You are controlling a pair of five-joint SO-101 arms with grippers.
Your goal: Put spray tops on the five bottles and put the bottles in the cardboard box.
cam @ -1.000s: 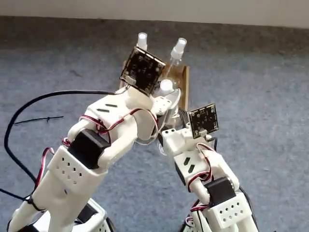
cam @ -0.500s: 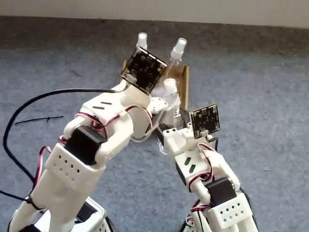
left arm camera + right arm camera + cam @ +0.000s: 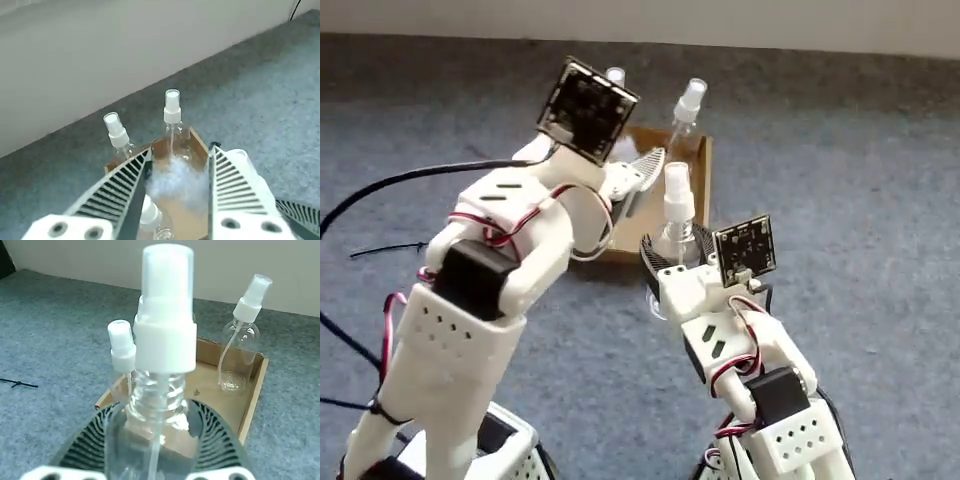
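In the high view, the right tool is clamped on the body of a clear held bottle. The bottle stands upright, long axis vertical, with its white spray top pointing straight up above the jaws. It sits on the arms' side of the cardboard box, at the box's near edge, on the grey carpeted desk; whether its base touches the desk cannot be told. The left tool hangs over the box with its jaws apart and nothing between them, close beside the spray top but clear of it. A far-left bottle and a far-right bottle, both capped, stand upright at the box's far end. In the left wrist view, the left tool has its ribbed jaws spread wide above the box. Beyond them the two far bottles point upward, and a third top shows between the jaws, near one of them. In the right wrist view, the right tool grips the held bottle around its shoulder, so neck and spray top rise past the jaws. Behind it, in the box, one bottle stands upright in a far corner and another by the opposite wall.
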